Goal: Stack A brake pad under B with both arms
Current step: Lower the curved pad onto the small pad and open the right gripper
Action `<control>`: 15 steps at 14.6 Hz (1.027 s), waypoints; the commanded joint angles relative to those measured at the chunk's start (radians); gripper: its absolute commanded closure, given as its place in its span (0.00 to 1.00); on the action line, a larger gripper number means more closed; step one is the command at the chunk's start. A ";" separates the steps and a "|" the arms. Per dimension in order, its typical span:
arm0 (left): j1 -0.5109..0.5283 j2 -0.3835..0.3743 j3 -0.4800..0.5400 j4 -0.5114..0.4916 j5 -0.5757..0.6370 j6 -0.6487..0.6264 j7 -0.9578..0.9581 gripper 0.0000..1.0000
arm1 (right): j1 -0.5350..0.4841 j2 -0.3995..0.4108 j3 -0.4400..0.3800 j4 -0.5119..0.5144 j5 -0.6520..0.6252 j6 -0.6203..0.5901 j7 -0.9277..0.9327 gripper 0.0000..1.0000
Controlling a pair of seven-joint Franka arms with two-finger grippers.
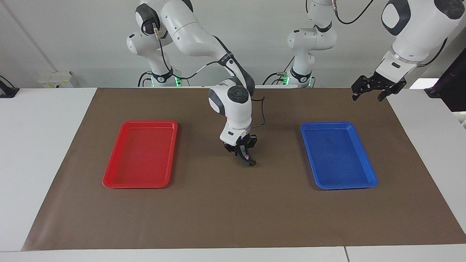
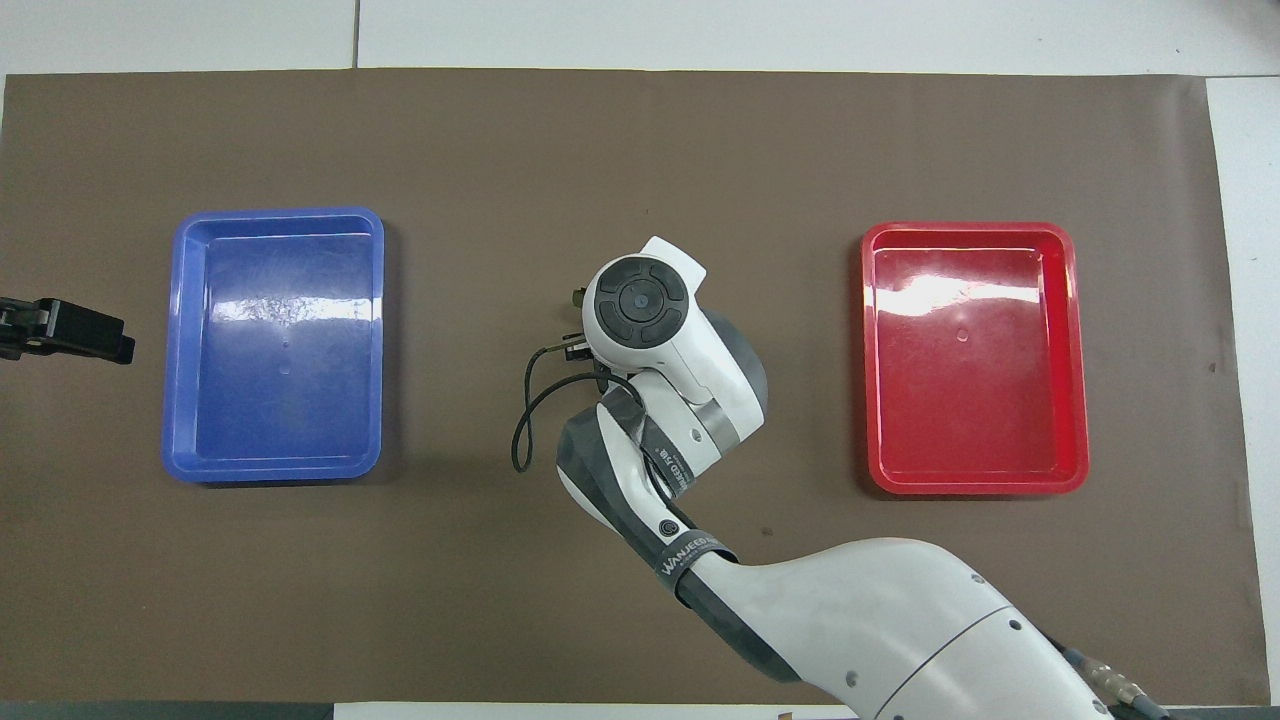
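Looks like we're at the set-down step. The right gripper (image 1: 244, 155) is pinched on a small, flat dark-grey piece, seemingly A brake pad (image 1: 250, 162), low over the matte brown mat (image 1: 218, 211) between the glossy red tray (image 1: 113, 178) and blue tray (image 1: 367, 174). The left gripper (image 1: 376, 89) waits, fingers apart. We can't spot B anywhere. Next we need to lay the pad down flat.

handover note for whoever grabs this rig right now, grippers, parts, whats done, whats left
left gripper: open, raised over the mat edge at the left arm's end, waiting.
right gripper: shut, low over mid-mat between red tray and blue tray; something dark at its tip, cannot tell what.
A brake pad, B: neither shows plainly on the mat or in the trays.
Done: no stack visible. Left: set A under B.
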 commanded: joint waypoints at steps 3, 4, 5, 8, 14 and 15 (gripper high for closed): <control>-0.002 -0.008 -0.002 -0.010 0.017 0.035 0.005 0.02 | 0.005 0.005 -0.001 0.005 -0.017 0.034 0.048 1.00; 0.001 -0.008 -0.002 -0.010 0.016 0.029 0.005 0.02 | 0.005 0.011 -0.001 0.005 -0.018 0.038 0.050 1.00; 0.009 -0.008 -0.001 -0.010 0.016 0.029 0.005 0.02 | 0.005 0.013 -0.001 0.005 -0.018 0.038 0.051 1.00; 0.012 -0.008 0.004 -0.010 0.017 0.028 0.005 0.02 | 0.006 0.013 -0.001 0.005 -0.018 0.040 0.054 1.00; 0.010 -0.008 0.004 -0.010 0.017 0.028 0.005 0.02 | 0.014 0.013 -0.001 0.004 -0.018 0.040 0.056 0.98; 0.012 -0.008 0.004 -0.010 0.016 0.028 0.005 0.02 | 0.014 0.013 -0.001 0.004 -0.018 0.040 0.056 0.98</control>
